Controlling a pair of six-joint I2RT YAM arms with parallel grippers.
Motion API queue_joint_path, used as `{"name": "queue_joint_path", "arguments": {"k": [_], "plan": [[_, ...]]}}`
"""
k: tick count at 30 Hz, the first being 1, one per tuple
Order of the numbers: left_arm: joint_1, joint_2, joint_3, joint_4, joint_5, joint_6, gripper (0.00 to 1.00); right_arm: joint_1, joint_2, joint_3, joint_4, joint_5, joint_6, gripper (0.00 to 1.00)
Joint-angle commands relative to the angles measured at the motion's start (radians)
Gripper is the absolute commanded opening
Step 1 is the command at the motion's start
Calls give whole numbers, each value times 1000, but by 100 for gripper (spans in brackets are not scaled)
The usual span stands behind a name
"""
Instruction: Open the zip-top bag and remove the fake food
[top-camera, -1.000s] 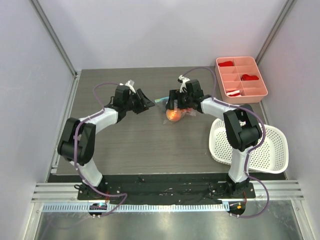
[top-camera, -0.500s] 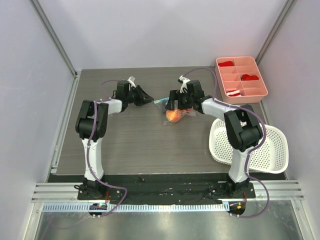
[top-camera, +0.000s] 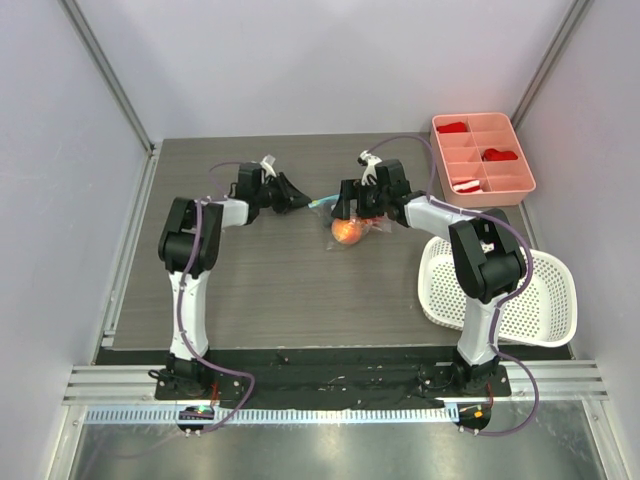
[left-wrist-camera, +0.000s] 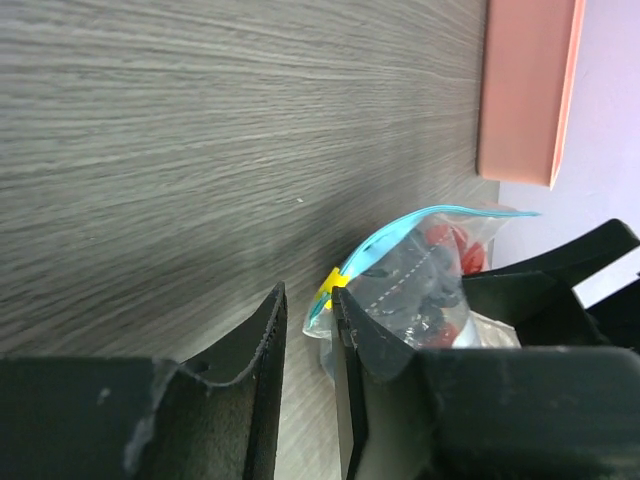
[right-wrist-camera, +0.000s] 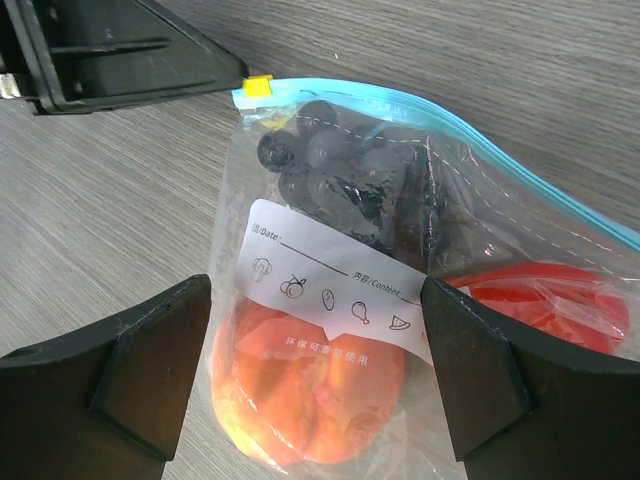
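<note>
Zero pieces out so far: the zip bag (top-camera: 349, 228) sits zipped mid-frame in the top view with the toy food (right-wrist-camera: 310, 400) inside, the right gripper (right-wrist-camera: 316, 295) is spread wide around it, and the left gripper (left-wrist-camera: 308, 296) is nearly closed by the yellow tab (left-wrist-camera: 328, 281), can't tell if it's gripping.

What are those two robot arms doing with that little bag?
They are about to open the zip-top bag, still zipped on the table with the fake food inside. The right gripper has its fingers wide on either side of it. The left gripper has its fingers nearly together at the corner with the yellow tab.
</note>
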Motion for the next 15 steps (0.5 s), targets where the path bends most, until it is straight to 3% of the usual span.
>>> {"name": "queue_joint_path", "arguments": {"k": [1, 7, 8, 15], "plan": [[-1, 22, 21, 30, 23, 20, 25, -4, -31, -10, 42, -17, 5, 91], [-1, 30, -20, 173, 75, -63, 19, -5, -31, -10, 41, -19, 5, 91], [-1, 31, -36, 201, 84, -81, 14, -4, -31, -11, 42, -20, 7, 91], [-1, 74, -80, 473, 145, -282, 15, -4, -37, -14, 42, -22, 7, 91]]}}
